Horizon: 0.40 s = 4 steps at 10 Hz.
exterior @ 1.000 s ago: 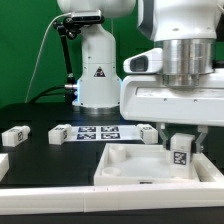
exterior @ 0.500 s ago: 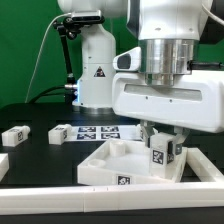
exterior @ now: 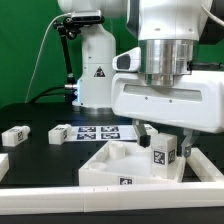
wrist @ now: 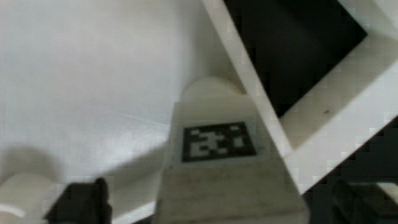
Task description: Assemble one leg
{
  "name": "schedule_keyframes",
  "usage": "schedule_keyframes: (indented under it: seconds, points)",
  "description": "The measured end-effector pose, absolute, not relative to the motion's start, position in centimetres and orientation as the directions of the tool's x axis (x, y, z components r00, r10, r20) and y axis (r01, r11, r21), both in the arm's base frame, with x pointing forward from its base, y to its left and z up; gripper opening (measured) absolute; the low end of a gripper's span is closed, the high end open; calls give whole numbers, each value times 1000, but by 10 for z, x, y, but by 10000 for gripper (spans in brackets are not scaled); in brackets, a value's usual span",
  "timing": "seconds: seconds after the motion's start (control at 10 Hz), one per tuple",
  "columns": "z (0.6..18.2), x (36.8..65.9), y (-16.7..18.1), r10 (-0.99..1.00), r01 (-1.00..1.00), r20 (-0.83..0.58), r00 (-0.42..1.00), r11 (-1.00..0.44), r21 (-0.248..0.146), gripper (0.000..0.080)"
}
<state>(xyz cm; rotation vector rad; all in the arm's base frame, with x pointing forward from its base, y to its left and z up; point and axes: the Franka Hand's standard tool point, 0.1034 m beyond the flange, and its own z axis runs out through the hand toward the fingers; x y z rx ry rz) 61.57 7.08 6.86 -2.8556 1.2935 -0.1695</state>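
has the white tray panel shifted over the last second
Yes. Against the marker board, the white tray panel has turned and slid toward the exterior view's left; the hand around the leg moved left with it.

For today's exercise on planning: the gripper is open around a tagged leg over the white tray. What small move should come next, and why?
Probably a short, slow closing on the leg. The gripper is open around the leg, which sits over the white tray's corner on the exterior view's right, apparently not yet seated.
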Motion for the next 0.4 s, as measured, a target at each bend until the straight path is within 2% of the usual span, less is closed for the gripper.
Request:
schedule_keyframes:
  seconds: [0.4]
  points:
    - [68,616,71,-750,-749,97,655,-660,-46,649]
